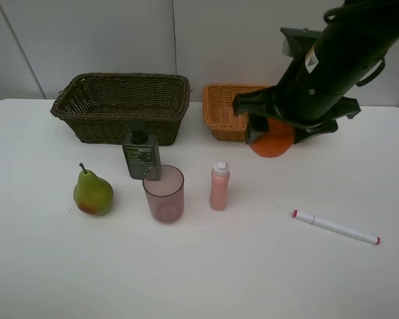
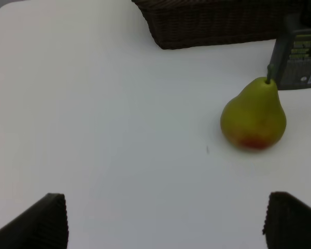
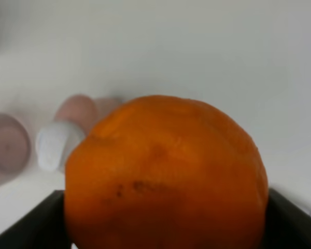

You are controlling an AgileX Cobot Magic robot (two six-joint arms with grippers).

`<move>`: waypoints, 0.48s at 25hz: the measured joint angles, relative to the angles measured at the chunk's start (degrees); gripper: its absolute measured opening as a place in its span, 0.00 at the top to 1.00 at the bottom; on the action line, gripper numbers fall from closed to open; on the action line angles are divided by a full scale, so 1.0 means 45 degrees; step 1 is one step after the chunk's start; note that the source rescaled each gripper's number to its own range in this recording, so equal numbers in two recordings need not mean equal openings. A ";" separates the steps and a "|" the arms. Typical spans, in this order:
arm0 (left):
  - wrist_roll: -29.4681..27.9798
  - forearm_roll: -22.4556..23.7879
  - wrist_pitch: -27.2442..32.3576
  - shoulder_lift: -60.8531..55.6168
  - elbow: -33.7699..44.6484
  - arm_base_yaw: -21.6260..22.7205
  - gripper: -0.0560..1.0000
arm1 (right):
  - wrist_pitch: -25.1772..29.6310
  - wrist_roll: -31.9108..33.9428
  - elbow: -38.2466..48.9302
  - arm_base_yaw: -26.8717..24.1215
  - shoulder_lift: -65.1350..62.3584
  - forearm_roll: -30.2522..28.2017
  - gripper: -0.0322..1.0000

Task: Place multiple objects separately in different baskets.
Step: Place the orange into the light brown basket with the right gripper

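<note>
Exterior high view: right gripper [image 1: 277, 135] slants down, pinching the round orange fruit [image 1: 271, 147]; only left wrist view shows left gripper [image 2: 166, 220] spread, yellow-green pear [image 2: 254, 118] ahead

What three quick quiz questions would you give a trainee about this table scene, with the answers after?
1. True or false: the right claw is shut on the orange.
2. Pick one: the pear is A lying on its side, B standing upright, C cut in half.
3. Fill in: the left claw is ___ and holds nothing.

Key: 1 true; 2 B; 3 open.
</note>
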 joint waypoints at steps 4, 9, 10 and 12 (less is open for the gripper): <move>0.0000 0.0000 0.0000 0.0000 0.0000 0.0000 0.00 | -0.0822 0.0000 -0.0538 -0.0577 0.0057 -0.0683 0.31; 0.0000 0.0000 0.0000 0.0000 0.0000 0.0000 0.00 | -0.2437 0.0000 -0.0695 -0.1421 0.0669 -0.1115 0.31; 0.0000 0.0000 0.0000 0.0000 0.0000 0.0000 0.00 | -0.2809 0.0000 -0.0695 -0.1546 0.0810 -0.1175 0.31; 0.0000 0.0000 0.0000 0.0000 0.0000 0.0000 0.00 | -0.3868 0.0012 -0.0695 -0.1856 0.1169 -0.1268 0.31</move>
